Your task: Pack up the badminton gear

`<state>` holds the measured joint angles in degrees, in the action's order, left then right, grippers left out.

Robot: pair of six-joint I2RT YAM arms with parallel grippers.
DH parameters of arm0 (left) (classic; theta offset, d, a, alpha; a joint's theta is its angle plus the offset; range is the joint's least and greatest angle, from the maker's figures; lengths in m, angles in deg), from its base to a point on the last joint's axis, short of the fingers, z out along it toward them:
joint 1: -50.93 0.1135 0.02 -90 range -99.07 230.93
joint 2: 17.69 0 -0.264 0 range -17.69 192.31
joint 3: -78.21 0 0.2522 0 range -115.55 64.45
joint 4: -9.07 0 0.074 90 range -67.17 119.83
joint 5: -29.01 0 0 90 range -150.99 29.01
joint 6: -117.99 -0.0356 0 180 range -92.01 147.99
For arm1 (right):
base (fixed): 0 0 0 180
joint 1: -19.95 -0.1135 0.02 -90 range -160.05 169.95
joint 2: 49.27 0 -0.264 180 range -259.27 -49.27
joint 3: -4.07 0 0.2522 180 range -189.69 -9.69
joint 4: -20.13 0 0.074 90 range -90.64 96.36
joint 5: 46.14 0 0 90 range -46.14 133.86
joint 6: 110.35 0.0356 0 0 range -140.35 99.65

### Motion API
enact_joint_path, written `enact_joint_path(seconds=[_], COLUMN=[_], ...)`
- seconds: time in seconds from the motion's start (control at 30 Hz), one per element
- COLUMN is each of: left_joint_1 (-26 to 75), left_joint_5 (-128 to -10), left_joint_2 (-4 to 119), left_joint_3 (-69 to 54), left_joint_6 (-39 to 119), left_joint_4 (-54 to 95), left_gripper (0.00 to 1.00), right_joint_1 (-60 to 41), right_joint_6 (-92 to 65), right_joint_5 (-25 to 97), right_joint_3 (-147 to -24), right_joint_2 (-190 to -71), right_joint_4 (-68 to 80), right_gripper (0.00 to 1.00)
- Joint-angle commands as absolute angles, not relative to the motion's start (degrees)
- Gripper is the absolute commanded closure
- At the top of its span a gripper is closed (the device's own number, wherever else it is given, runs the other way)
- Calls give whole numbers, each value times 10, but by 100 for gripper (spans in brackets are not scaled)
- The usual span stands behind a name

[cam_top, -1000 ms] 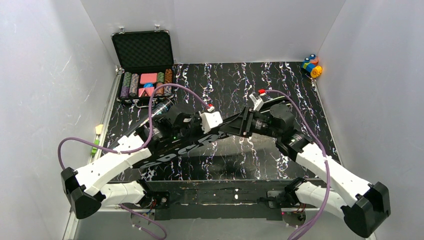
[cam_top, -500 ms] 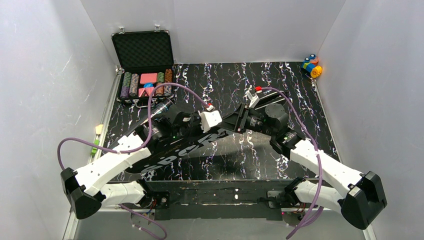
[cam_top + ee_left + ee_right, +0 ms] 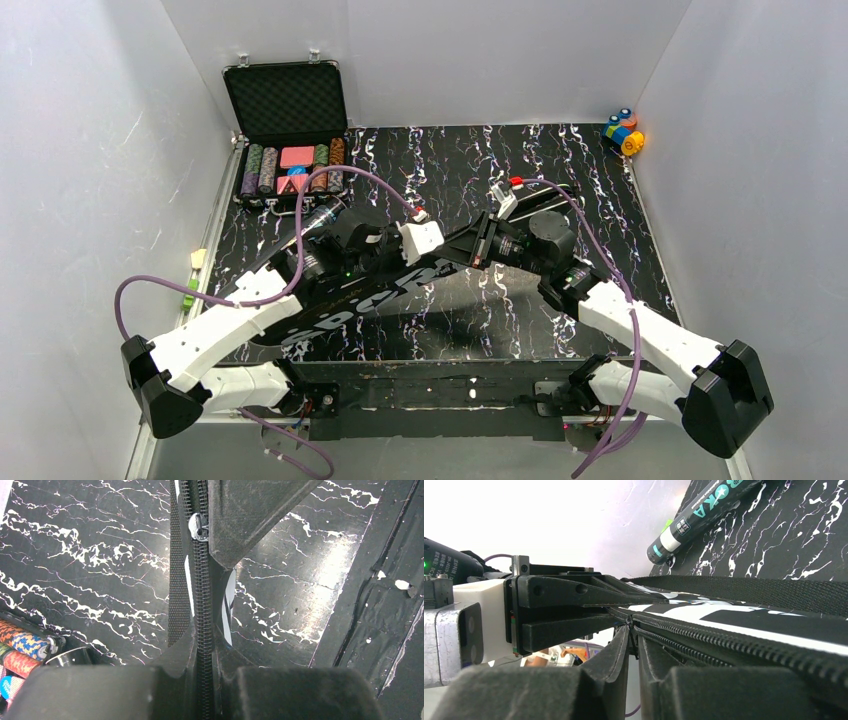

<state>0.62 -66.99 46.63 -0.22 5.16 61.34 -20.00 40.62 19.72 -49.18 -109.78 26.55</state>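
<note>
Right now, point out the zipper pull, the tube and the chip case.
zipper pull (image 3: 198, 526), left wrist view, on its metal tab.
tube (image 3: 705, 508), right wrist view, on its lettered side.
chip case (image 3: 285, 100), top view, on its open foam lid.

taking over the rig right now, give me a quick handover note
Left gripper: shut on the bag at its zipper.
Right gripper: shut on the zipper beside the slider; whether it has the pull is unclear.
Things: bag lies diagonally between the arms. The tube is on the table, outside the bag. Rackets and shuttlecocks are not in view.
Done: zipper looks closed from the left gripper up to the slider.
Left: probably finish zipping; the tube is not packed.
</note>
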Motion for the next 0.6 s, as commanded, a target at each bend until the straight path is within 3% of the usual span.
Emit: enact_joint_path(seconds=[0.0, 0.13, 0.57], left_joint_1=[5, 6, 6], left_joint_5=[-691, -692, -692], left_joint_2=[451, 451, 439], left_joint_3=[-38, -36, -27], left_joint_6=[52, 53, 45], left_joint_4=[571, 572, 578], left_gripper=[100, 100, 100], right_joint_1=[-201, -201, -124], right_joint_6=[405, 402, 379], right_joint_5=[208, 215, 233], right_joint_3=[-483, -483, -470], right_joint_2=[-1087, -1076, -970], right_joint_4=[308, 299, 186], right_gripper=[86, 99, 99])
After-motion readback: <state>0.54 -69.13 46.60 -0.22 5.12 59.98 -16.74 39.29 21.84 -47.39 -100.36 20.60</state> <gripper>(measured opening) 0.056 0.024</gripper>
